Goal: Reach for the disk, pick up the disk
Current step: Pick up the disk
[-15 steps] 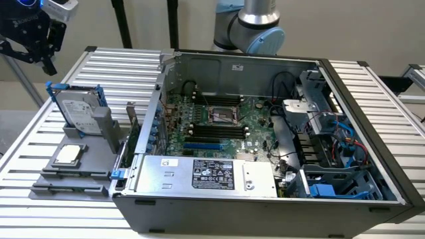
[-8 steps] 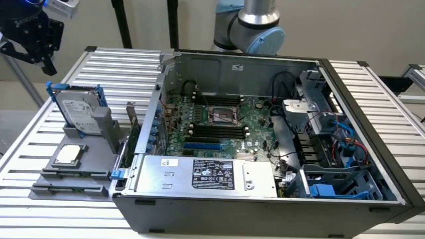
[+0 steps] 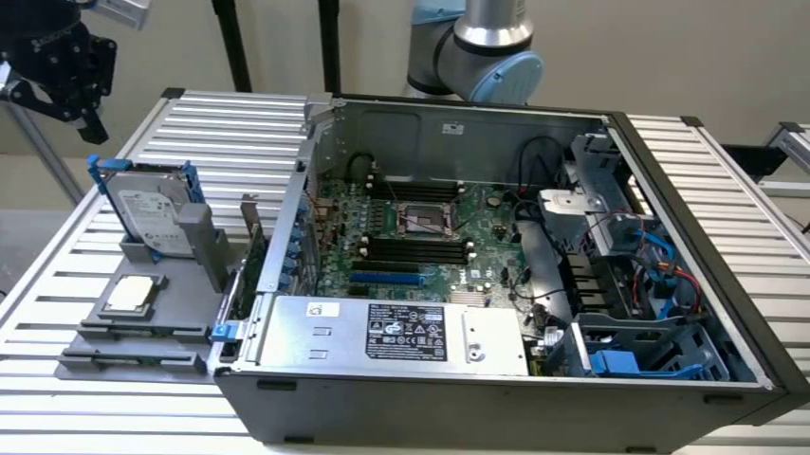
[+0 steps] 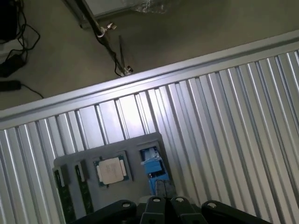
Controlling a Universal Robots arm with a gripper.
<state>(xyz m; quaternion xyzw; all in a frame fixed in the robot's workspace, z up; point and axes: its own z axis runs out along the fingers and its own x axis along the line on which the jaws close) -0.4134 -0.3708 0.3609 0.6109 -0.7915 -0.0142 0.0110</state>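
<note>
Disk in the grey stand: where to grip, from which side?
Probably the free top end of the disk, pinched across its flat faces, coming from above. It stands on edge, tilted, its lower end seated in the grey stand, so only the top is clear.

Exterior camera: high, oblique, mid range, looks down on slatted table. Open computer case sits centre, grey holder at its 8 o'clock. Wrist camera: well above table, faces steeply down, floor beyond the edge. Shared: holder, chip, disk, slats.
</note>
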